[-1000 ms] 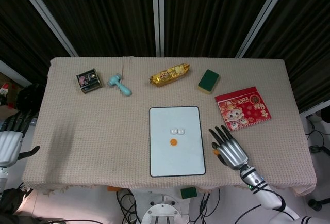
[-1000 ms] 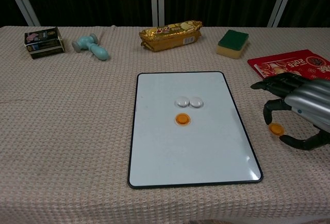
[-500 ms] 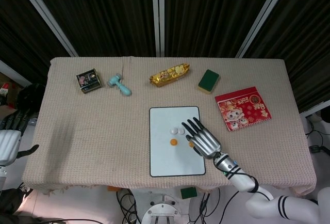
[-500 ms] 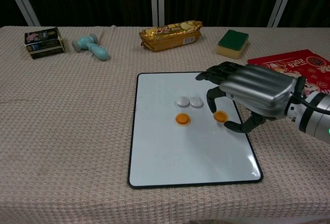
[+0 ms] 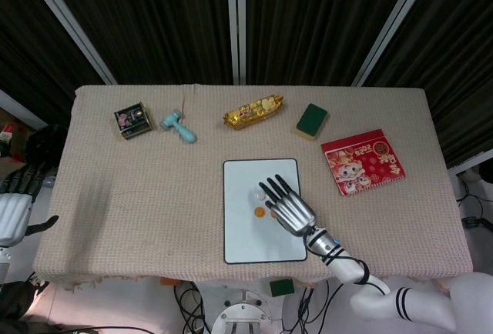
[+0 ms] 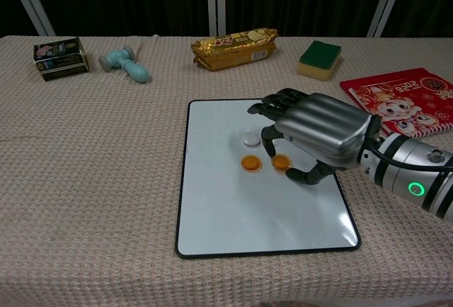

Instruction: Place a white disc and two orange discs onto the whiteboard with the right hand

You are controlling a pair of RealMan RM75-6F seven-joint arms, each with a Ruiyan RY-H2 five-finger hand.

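Note:
The whiteboard (image 6: 212,215) (image 5: 239,234) lies flat at the table's middle. On it sit one orange disc (image 6: 250,163) (image 5: 259,212) and, just behind it, a white disc (image 6: 250,139) (image 5: 258,194). My right hand (image 6: 318,134) (image 5: 286,207) hovers low over the board's right half and pinches a second orange disc (image 6: 282,161) between a fingertip and the thumb, right beside the first. Whether that disc touches the board I cannot tell. The hand hides part of the board behind it. My left hand (image 5: 15,211) hangs off the table's left edge, fingers apart, holding nothing.
Along the far edge stand a black box (image 6: 60,58), a teal tool (image 6: 126,65), a gold snack pack (image 6: 233,47) and a green sponge (image 6: 320,59). A red booklet (image 6: 403,98) lies right of the board.
My right hand carried the orange disc leftward from the cloth by the booklet onto the board, close to the first orange disc. It now covers one of the two white discs.

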